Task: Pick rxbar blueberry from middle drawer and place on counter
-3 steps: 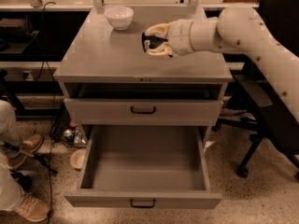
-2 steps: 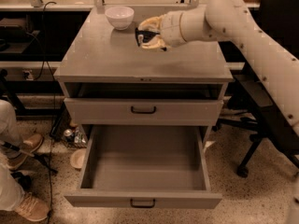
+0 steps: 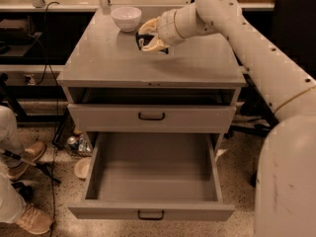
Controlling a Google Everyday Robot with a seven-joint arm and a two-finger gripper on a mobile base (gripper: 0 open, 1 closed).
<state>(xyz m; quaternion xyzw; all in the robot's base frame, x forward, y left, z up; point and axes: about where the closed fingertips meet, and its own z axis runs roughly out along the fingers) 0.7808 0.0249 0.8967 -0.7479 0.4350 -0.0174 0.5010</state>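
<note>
My gripper (image 3: 145,37) is over the back middle of the counter (image 3: 197,63), just right of the white bowl (image 3: 126,18). Its pale fingers (image 3: 154,45) are opening around the rxbar blueberry (image 3: 140,38). The bar shows only as a small dark patch between them, at or just above the counter surface. The middle drawer (image 3: 98,167) is pulled wide open below, and its grey floor is bare. Its black handle (image 3: 150,215) is on the front edge.
Another grey drawer front (image 3: 197,118) with a like black handle is shut above the open drawer. A person's leg and shoes (image 3: 19,181) are at the lower left. Cables and small items (image 3: 76,144) lie on the floor left of the cabinet. A dark chair (image 3: 296,28) stands at the right.
My gripper has moved left and toward the back of the counter with the bar in it, ending close to the white bowl. The drawers have not moved.
</note>
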